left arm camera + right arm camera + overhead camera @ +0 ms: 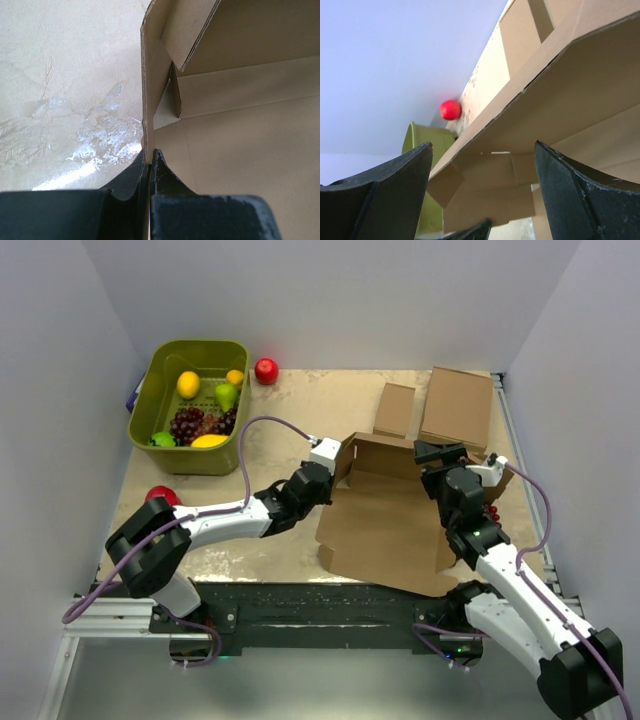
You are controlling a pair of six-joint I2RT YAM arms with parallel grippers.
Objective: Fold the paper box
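The paper box (385,525) lies in the middle of the table (300,405), between the two arms. Its big flat bottom is on the table, and its back and side walls stand up.

The left gripper (338,462) is at the box's left wall. In the left wrist view its two black fingers (165,175) are squeezed tight on the thin edge of that standing wall. The cardboard is pinched between them.

The right gripper (440,453) is at the back right part of the box. Its fingers (390,195) are spread wide apart, and a cardboard wall shows in the gap between them. I cannot tell if they touch it.

Behind the paper box lie a small narrow box (394,409) and a bigger flat box (458,405), side by side. A green basket (185,461) of fruit sits at the far left corner. A red apple (266,370) is just beside it.
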